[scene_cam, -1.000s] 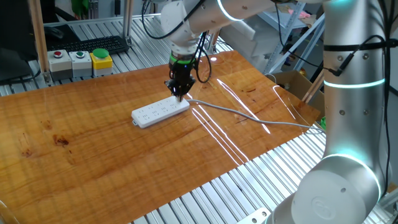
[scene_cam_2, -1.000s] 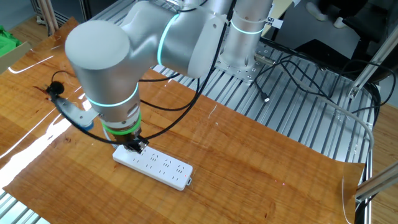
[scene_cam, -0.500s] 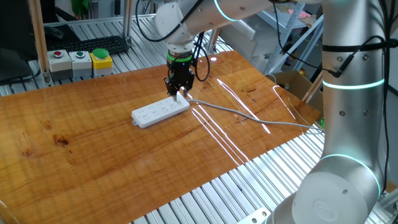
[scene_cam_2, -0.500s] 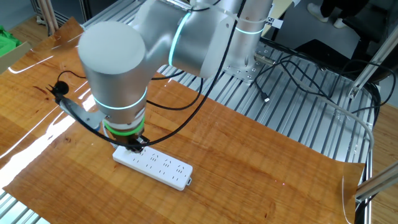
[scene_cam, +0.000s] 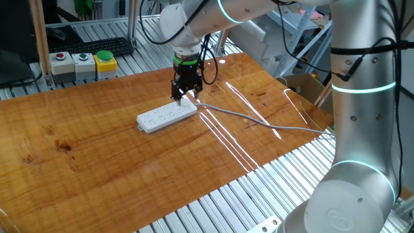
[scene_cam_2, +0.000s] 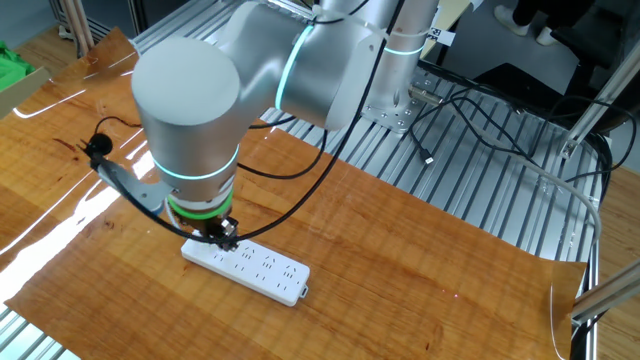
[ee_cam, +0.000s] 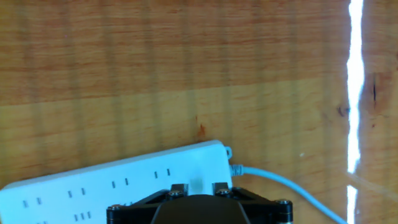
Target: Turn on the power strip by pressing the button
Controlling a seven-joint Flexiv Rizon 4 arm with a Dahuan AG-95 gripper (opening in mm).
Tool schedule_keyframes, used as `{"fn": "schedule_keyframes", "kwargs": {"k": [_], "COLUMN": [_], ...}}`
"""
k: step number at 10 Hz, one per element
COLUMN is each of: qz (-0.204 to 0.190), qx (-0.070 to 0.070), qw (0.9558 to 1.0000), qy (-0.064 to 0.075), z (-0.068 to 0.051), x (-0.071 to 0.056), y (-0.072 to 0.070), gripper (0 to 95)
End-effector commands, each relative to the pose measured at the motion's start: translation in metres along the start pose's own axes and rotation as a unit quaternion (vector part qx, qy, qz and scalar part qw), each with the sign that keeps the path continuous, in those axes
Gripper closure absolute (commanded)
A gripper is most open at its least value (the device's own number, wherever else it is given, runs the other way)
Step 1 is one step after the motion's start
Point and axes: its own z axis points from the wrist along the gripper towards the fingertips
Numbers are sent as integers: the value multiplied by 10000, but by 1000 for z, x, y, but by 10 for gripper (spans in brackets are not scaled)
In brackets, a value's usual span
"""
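Observation:
The white power strip (scene_cam: 167, 116) lies on the wooden table, its grey cable (scene_cam: 259, 122) running off to the right. It also shows in the other fixed view (scene_cam_2: 245, 263) and in the hand view (ee_cam: 118, 180). My gripper (scene_cam: 182, 97) hangs over the cable end of the strip, just above it. In the other fixed view the gripper (scene_cam_2: 222, 238) is at the strip's left end. The hand view shows the gripper (ee_cam: 198, 190) right over that end, where a faint grey patch lies between the finger bases. The fingertips are hidden, so their state does not show.
Three boxes with red and green buttons (scene_cam: 83, 63) and a keyboard (scene_cam: 103, 45) stand beyond the table's far edge. A cardboard box (scene_cam: 304, 87) sits off the right edge. The arm's base (scene_cam_2: 395, 80) stands beside the table among loose cables.
The gripper has lifted slightly off the strip's cable end and shifted a little to the left. The strip has not moved.

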Motion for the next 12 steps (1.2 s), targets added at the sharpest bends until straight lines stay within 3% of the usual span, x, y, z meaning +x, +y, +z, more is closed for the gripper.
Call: {"fn": "schedule_keyframes", "kwargs": {"k": [1,7,8,12], "qz": [-67,-190,-240,-408], "qx": [0,-15,-37,-76], "qw": [10000,9998,9997,9991], "qy": [-9,-3,-8,11], "z": [0,2,2,2], "x": [-1,-10,-12,-17], "y": [-1,-10,-13,-20], "gripper": [0,0,190,190]}}
